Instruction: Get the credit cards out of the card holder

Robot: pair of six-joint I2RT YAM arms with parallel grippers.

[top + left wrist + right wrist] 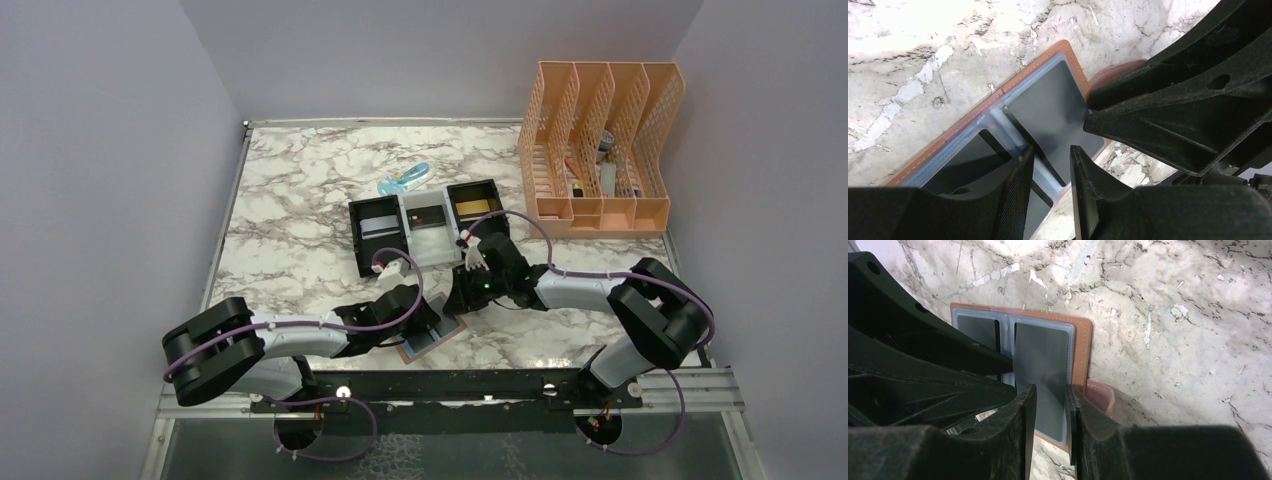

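- Crowding is my main worry: left pincer (1050,170) and right pincer (1048,407) are both down over the same open card holder (1082,350), fingers almost touching, so one small nudge could bump them together or shove the holder sideways
- holder lies flat and open on the marble bench (290,200), near the front edge between the two arms, pale pockets facing up, snap tab (1100,395) poking out just beside the right pincer
- left pincer: jaws a narrow gap apart over the middle of the holder, nothing clamped that I can see
- right pincer: same slim gap, over the dark card (1043,355) in the pocket by the tab, no visible grip either
- that card looks a bit skewed in its sleeve, and a second dark card (975,330) sits in the other pocket
- if fingers catch sleeve along with card, I'd guess the whole holder lifts, since I can't see anything pinning it
- flat thin card means barely any edge to grab, so slipping seems likely
- around: three-compartment tray (356,235) further back, peach file organiser (560,120) far right, small blue thing (405,180) I can't identify
- none of that blocks anything, only the other arm does
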